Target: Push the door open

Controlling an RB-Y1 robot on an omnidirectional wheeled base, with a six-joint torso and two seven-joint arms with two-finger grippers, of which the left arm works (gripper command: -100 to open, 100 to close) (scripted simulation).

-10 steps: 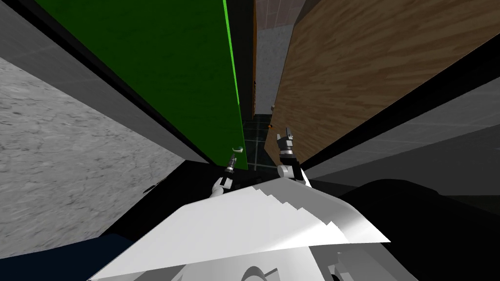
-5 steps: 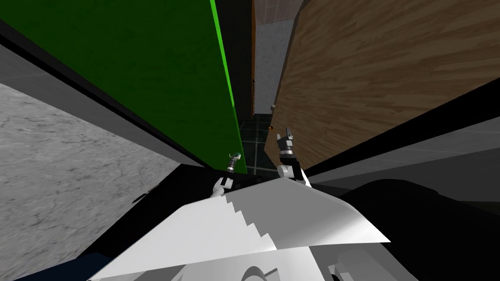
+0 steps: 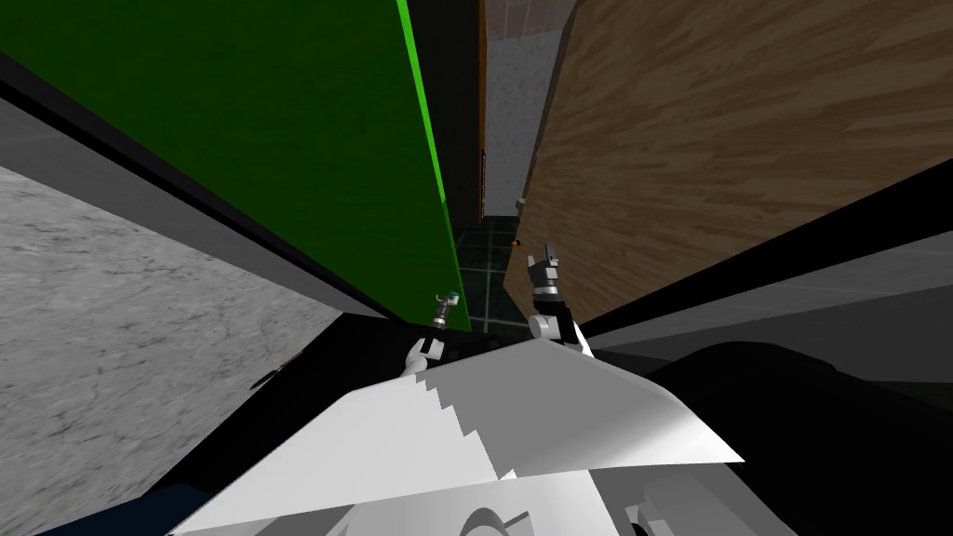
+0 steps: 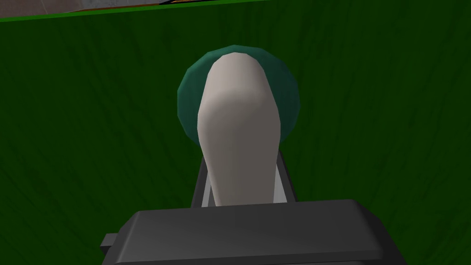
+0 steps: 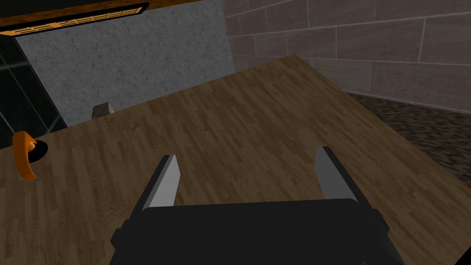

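Here the left tool (image 4: 242,184) is pinching the pale lever handle (image 4: 239,129) of the green door (image 3: 279,140), its fingers pressing the lever's sides just short of the teal rosette (image 4: 287,101). The door is standing at my left and seems ajar, its bright free edge bordering a narrow gap over dark floor tiles (image 3: 484,256). To push well, I judge the arm should be driving squarely through the handle and following the door's arc, so the lever is not twisting or slipping out of the grip. The right tool (image 5: 248,172) is hanging spread wide, facing the wooden door (image 5: 257,119) near its orange handle (image 5: 23,158).
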